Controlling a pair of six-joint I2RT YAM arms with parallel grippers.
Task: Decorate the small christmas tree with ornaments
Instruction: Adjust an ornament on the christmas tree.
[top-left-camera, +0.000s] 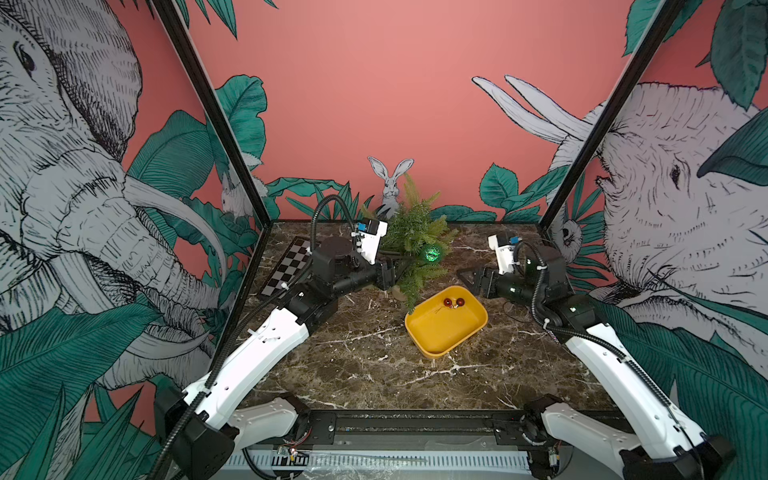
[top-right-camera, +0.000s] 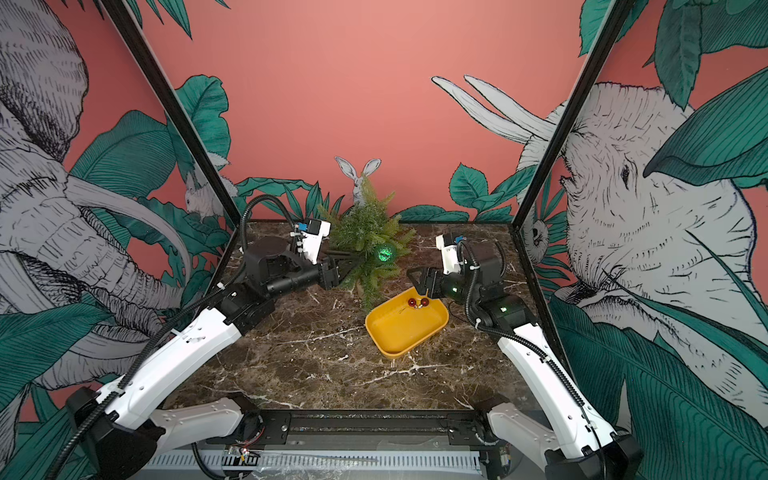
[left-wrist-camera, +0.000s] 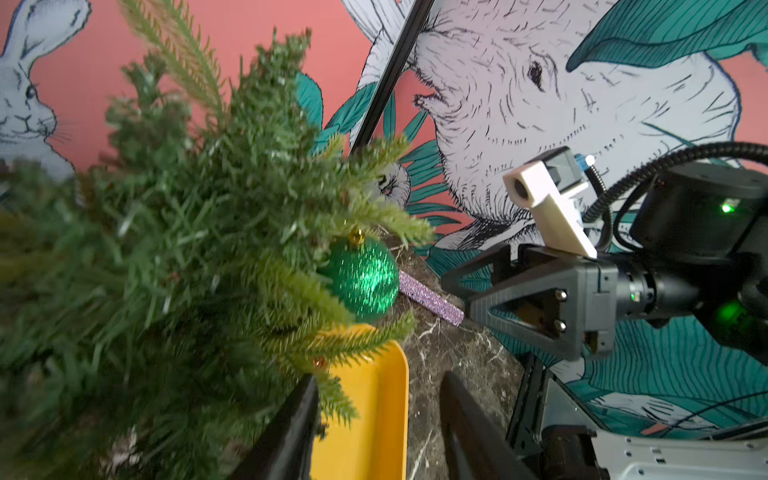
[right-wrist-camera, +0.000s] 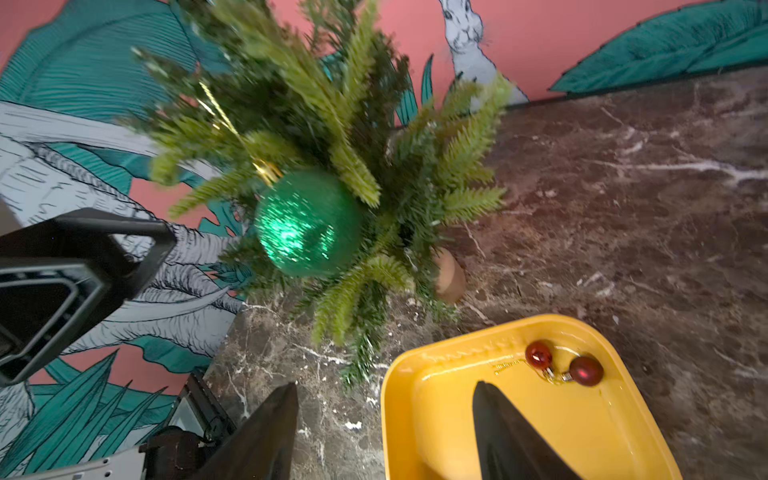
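Marble, dark brown with white veins, makes up the table (top-left-camera: 353, 365), bare across the lower middle of both top views. Beyond it, right of centre, sits the yellow tray (top-left-camera: 436, 336), with the two red balls (top-left-camera: 454, 302) close together at its far end, their wire hooks lying on the tray floor.

Just past the tray's far right corner hangs the right gripper (right-wrist-camera: 386, 386). Its jaws stand well apart with nothing between them, one finger over the tray and the other over the marble.

Farther back, at centre frame, the small christmas tree (top-left-camera: 415, 232) leans a little, its tan pot (right-wrist-camera: 449, 276) on the table just beyond the tray. The green ball (top-left-camera: 432, 252) hangs by its gold cap from a branch on the side facing the tray.

To the tree's left, the left gripper (left-wrist-camera: 378, 378) points into the lower branches. Its jaws are parted about halfway and empty, with one needle tip brushing a finger.

A purple glittery strip (left-wrist-camera: 432, 299) lies on the marble beyond the ball.

By my reading, the first ornament is hung and the left arm is finished with it, leaving two in the tray. The next move likely falls to the right gripper. It needs to drop into the tray's far end and pinch one red ball or its hook without dragging the other along, since the hooks may be tangled.
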